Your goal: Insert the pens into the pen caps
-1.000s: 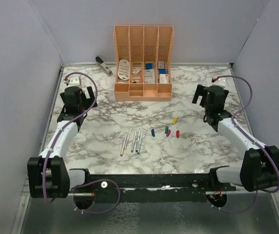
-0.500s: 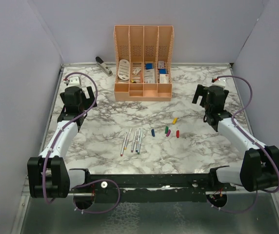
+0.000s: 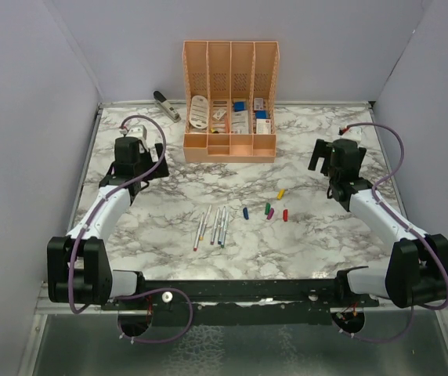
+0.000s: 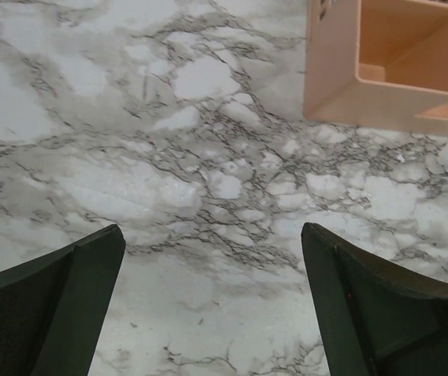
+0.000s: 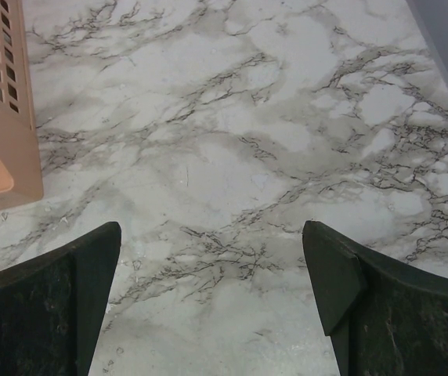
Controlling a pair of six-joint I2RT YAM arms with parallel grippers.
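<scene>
Five thin pale grey-white pens [image 3: 212, 225] lay side by side on the white marble table [image 3: 318, 239], near its middle. Five tiny plastic caps [image 3: 271, 210] lay loose just right of them: blue, green, magenta and red in a bunch, and yellow a bit farther back. None sat on a pen. The left claw [image 4: 212, 258] was spread wide, holding nothing, over bare table near the peach plastic desk organiser [image 3: 229, 102]. The right claw [image 5: 212, 251] was also spread wide with nothing in it, at the far right, well apart from the caps.
</scene>
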